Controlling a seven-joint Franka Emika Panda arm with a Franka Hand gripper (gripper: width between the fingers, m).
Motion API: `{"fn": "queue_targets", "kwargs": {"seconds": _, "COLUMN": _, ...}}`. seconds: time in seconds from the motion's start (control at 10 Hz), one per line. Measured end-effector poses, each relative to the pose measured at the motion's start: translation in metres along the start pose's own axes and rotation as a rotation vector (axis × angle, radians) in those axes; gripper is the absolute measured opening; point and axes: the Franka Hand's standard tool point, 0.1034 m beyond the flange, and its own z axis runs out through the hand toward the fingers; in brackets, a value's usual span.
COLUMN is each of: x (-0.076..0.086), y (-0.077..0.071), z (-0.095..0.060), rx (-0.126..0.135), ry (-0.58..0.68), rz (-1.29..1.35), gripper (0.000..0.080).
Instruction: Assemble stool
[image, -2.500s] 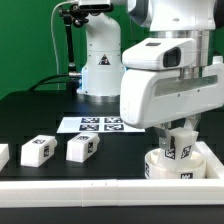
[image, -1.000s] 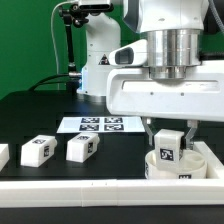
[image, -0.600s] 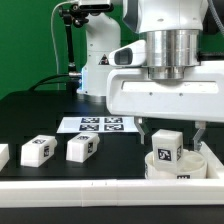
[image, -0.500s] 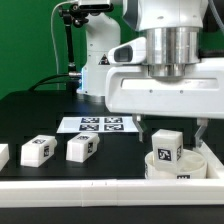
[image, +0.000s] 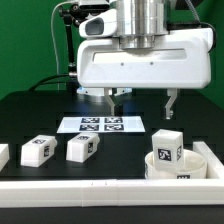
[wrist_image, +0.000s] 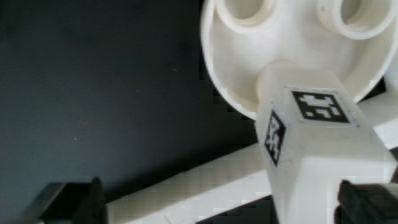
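A short white blocky plastic leg (image: 166, 146) stands upright on the round white plastic seat disc (image: 192, 172), lower right; jaws hang released above. Next, probably: grasp a loose leg (image: 82, 148), lower left.

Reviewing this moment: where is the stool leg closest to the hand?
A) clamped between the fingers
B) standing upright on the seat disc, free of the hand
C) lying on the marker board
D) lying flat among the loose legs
B: the leg stands upright on the seat disc, while the hand hangs open higher up, holding nothing.
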Motion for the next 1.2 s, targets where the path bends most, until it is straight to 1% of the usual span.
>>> {"fn": "queue_targets", "kwargs": {"seconds": 0.6, "x": 0.0, "y": 0.001, "z": 0.0, "rx": -0.001, "ry": 0.0, "rz": -0.006, "gripper": 0.0649}}
{"fn": "queue_targets", "kwargs": {"seconds": 0.7, "x": -0.001, "y": 0.017, "z": 0.001, "rx": -0.002, "ry": -0.002, "rz": -0.049, "gripper": 0.0649}}
{"fn": "queue_targets", "kwargs": {"seconds": 0.8, "x": 0.001, "y": 0.047, "z": 0.002, "rx": -0.001, "ry": -0.01, "rz": -0.055, "gripper": 0.0649}}
{"fn": "queue_targets", "kwargs": {"seconds": 0.9, "x": 0.006, "y": 0.07, "z": 0.006, "rx": -0.008, "ry": -0.016, "rz": -0.069, "gripper": 0.0649}}
{"fn": "queue_targets", "kwargs": {"seconds": 1.0, "x": 0.009, "y": 0.083, "z": 0.016, "rx": -0.015, "ry": -0.005, "rz": -0.066, "gripper": 0.0649}}
{"fn": "queue_targets", "kwargs": {"seconds": 1.1, "x": 0.007, "y": 0.091, "z": 0.028, "rx": -0.024, "ry": 0.003, "rz": -0.062, "gripper": 0.0649}}
{"fn": "queue_targets", "kwargs": {"seconds": 1.2, "x": 0.008, "y": 0.091, "z": 0.029, "rx": -0.025, "ry": 0.005, "rz": -0.063, "gripper": 0.0649}}
